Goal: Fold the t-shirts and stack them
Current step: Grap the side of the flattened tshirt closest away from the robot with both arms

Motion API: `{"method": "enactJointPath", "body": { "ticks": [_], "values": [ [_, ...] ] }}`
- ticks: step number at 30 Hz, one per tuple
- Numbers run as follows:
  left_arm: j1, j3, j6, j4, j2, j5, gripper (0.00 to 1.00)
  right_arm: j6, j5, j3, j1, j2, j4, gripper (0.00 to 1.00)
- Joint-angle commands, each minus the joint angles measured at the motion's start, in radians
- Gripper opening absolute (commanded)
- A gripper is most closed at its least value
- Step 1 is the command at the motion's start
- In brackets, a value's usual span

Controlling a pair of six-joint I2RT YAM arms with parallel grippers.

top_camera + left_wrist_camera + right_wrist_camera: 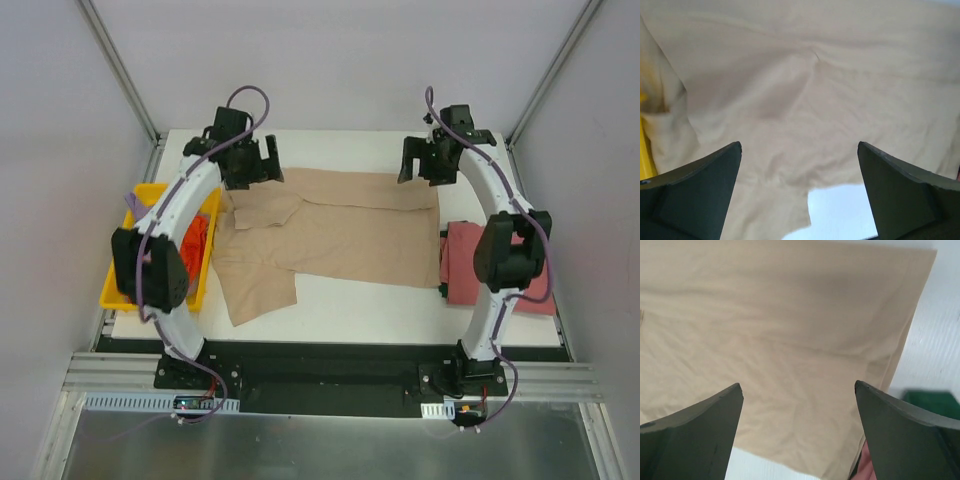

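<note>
Tan shirt lies flat across the middle of the white table. It's partly folded, with one flap sticking out toward the near-left edge.

Left gripper is over the shirt's far-left part. In the wrist view its fingers are spread wide with nothing between them, only tan cloth below.

Right gripper is over the far-right corner of the same shirt. Its fingers are also wide apart and not gripping anything. The shirt's right hem and bare table show past them.

Red shirt is a folded pile at the table's right side, just beside the tan shirt's right edge and partly hidden under the right arm's elbow.

Yellow bin sits at the left edge of the table. It holds the orange shirt, and a bit of purple cloth shows at its far end.

Any print on the arm bases is too small to read.
</note>
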Motion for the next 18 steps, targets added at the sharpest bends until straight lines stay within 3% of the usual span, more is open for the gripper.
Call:
{"method": "enactJointPath", "body": {
  "ticks": [1, 6, 10, 13, 18],
  "values": [
    [-0.146, -0.325, -0.043, 0.007, -0.297, -0.152, 0.99, -0.014, 0.095, -0.280, 0.057, -0.280, 0.044, 0.96],
    [-0.197, -0.741, -0.254, 0.003, -0.584, -0.160, 0.99, 0.089, 0.139, -0.676, 0.100, -0.574, 0.182, 0.96],
    [-0.230, -0.968, -0.355, -0.038, -0.762, -0.031, 0.99, 0.182, 0.153, -0.848, 0.107, -0.739, 0.193, 0.96],
    [-0.272, -1.085, -0.427, -0.081, -0.861, -0.025, 0.99, 0.218, 0.141, -0.919, 0.110, -0.817, 0.209, 0.96],
    [-0.286, -1.170, -0.530, -0.187, -0.909, -0.143, 0.93, 0.246, 0.135, -0.994, 0.108, -0.888, 0.241, 0.96]
  ]
}}
